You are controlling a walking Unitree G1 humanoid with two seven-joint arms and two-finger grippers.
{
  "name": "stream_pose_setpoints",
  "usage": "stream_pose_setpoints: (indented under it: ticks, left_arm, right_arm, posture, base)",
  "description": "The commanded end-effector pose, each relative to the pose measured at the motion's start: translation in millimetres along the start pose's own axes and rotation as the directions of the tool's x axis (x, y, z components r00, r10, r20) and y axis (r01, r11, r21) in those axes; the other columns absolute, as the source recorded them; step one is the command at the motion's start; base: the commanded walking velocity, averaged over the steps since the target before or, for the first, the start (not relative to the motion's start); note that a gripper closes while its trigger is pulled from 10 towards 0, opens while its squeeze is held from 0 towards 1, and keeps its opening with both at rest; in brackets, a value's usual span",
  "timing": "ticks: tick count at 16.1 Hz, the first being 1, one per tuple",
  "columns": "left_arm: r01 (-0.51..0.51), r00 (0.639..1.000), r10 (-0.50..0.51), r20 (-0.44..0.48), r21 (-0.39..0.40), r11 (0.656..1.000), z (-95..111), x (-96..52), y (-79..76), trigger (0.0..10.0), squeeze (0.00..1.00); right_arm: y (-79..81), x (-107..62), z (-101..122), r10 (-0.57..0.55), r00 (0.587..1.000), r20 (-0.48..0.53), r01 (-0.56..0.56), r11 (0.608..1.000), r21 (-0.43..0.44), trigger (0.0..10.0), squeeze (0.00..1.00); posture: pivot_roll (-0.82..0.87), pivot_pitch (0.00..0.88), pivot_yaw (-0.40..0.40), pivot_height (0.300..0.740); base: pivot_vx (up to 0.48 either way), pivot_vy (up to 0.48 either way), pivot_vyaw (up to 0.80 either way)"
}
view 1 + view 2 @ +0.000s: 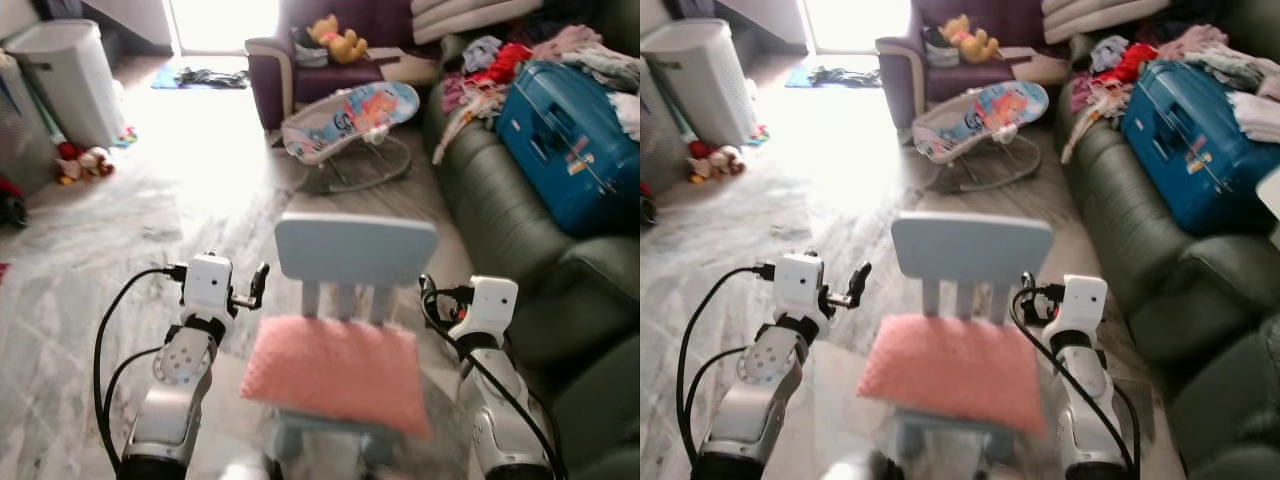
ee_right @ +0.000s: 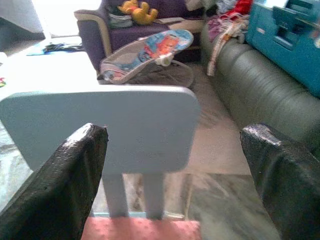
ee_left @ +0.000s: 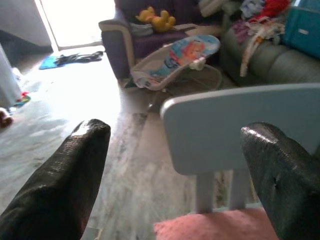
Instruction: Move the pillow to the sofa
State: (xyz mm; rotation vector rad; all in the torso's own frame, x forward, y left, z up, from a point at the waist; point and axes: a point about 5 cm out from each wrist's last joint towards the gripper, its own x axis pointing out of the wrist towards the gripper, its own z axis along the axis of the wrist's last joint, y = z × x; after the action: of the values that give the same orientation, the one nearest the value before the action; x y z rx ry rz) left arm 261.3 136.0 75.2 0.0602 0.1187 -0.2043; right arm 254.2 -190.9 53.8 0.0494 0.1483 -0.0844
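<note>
Pillow on chair (sofa to its right).

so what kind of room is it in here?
Most likely a lived-in family living room: a dark green sofa piled with clothes and a blue suitcase, a baby bouncer on the floor, and a small blue child's chair holding the pink pillow.

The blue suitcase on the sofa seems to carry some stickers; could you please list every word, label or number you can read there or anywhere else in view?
None can be read.
Blue suitcase on the sofa: small stickers, print too blurred and small to read.
Baby bouncer: colourful cartoon pattern, no legible words.
White appliance: no legible marking.
Pillow and small chair: plain, no text.
</note>
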Motion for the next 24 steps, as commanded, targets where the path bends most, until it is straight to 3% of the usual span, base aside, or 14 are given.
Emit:
stream_pose_setpoints:
  ticks: [1,10,14,17,24]
  left_arm:
    - [0.023,1.0,-0.023,0.014,0.01,1.0,3.4,0.7,-5.7,10.0,0.0]
    - [0.016,1.0,-0.017,0.014,0.034,0.999,3.4,1.7,-6.6,10.0,0.0]
    - [-0.005,1.0,0.004,0.022,0.027,1.0,3.3,1.0,-5.2,10.0,0.0]
    - [-0.002,1.0,0.001,0.023,0.07,0.998,4.4,1.0,-3.9,10.0,0.0]
    - [-0.007,1.0,0.006,0.019,0.044,0.999,3.3,0.6,-3.3,10.0,0.0]
  right_arm:
    - [-4.3,-0.6,0.9,-0.014,1.0,0.002,0.014,1.0,0.0,10.0,0.0]
    - [-3.6,1.6,1.0,-0.015,1.0,-0.001,0.015,1.0,0.0,10.0,0.0]
    - [-3.4,1.2,0.5,-0.017,1.0,0.0,0.017,1.0,0.005,10.0,0.0]
    - [-3.4,1.1,-0.3,-0.016,1.0,-0.001,0.016,1.0,0.005,10.0,0.0]
    - [-3.0,1.4,-0.8,-0.013,1.0,-0.002,0.013,1.0,0.004,10.0,0.0]
  posture:
    - [0.03,0.0,-0.009,0.74]
    - [0.03,0.0,-0.008,0.74]
    - [0.03,0.0,-0.005,0.74]
    - [0.04,0.0,-0.004,0.74]
    - [0.04,0.0,-0.001,0.74]
  base:
    - [0.0,0.0,0.0]
    - [0.0,0.0,0.0]
    - [0.0,0.0,-0.48]
    - [0.0,0.0,0.0]
    - [0.0,-0.087,0.0]
